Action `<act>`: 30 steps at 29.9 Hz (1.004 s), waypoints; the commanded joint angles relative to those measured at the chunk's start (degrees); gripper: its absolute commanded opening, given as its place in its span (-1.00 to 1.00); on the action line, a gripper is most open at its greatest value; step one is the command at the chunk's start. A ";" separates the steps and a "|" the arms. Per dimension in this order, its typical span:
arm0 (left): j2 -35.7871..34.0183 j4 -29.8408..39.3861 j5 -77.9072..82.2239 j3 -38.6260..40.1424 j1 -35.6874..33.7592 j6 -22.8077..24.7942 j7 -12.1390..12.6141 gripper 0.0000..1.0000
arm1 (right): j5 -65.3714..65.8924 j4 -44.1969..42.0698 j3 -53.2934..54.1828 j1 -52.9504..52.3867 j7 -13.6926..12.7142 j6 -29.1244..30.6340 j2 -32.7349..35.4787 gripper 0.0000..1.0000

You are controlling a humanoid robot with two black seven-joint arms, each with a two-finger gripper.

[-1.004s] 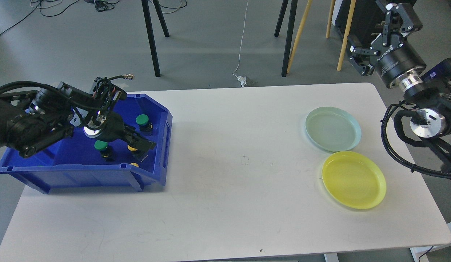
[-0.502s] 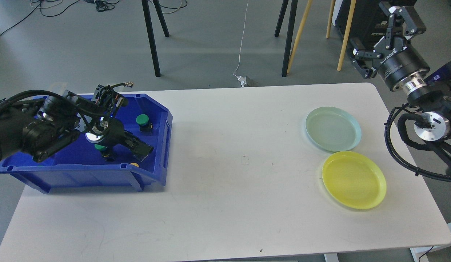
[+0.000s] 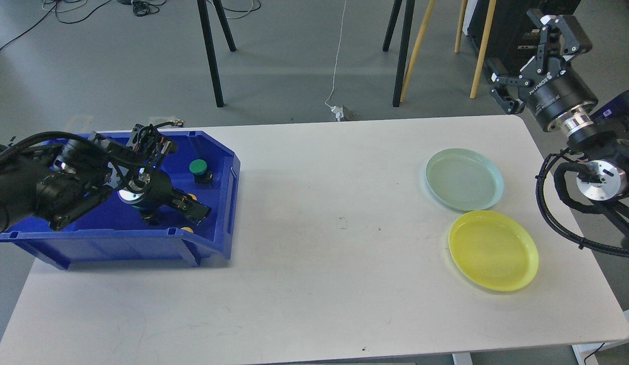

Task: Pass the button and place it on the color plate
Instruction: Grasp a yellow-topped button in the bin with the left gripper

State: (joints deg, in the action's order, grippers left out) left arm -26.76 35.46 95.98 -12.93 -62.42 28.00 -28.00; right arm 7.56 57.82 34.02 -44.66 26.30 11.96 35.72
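A green button (image 3: pixel 198 166) on a black base stands in the blue bin (image 3: pixel 228 177) at the table's left. My left gripper (image 3: pixel 196 213) reaches low into the bin near its front right corner. A bit of a yellow button (image 3: pixel 191 196) shows just above its fingers, and another yellow bit (image 3: pixel 185 230) shows at the bin's front wall. A second green button (image 3: pixel 136 206) is mostly hidden under my wrist. The fingers are dark and cannot be told apart. My right gripper (image 3: pixel 520 48) is open and empty, held high beyond the table's far right corner. A pale green plate (image 3: pixel 464 179) and a yellow plate (image 3: pixel 493 250) lie at the right.
The white table (image 3: pixel 319 253) holds the bin at the left and the two plates at the right. Chair and easel legs (image 3: pixel 213 56) stand on the floor behind the table. A white cable (image 3: pixel 336 76) runs down to the far edge.
My left gripper has sunk lower into the bin and drawn slightly back, covering the nearer green button. My right arm has shifted a little to the right.
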 commanded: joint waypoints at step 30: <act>-11.54 11.27 -0.97 1.94 -7.53 0.00 0.00 -0.88 | 0.00 1.15 2.28 1.86 0.07 -0.09 0.58 1.00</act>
State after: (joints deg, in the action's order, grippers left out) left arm -32.33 40.42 95.30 -11.84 -66.48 27.23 -28.00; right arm 7.56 58.98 35.77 -42.81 26.30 11.90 35.85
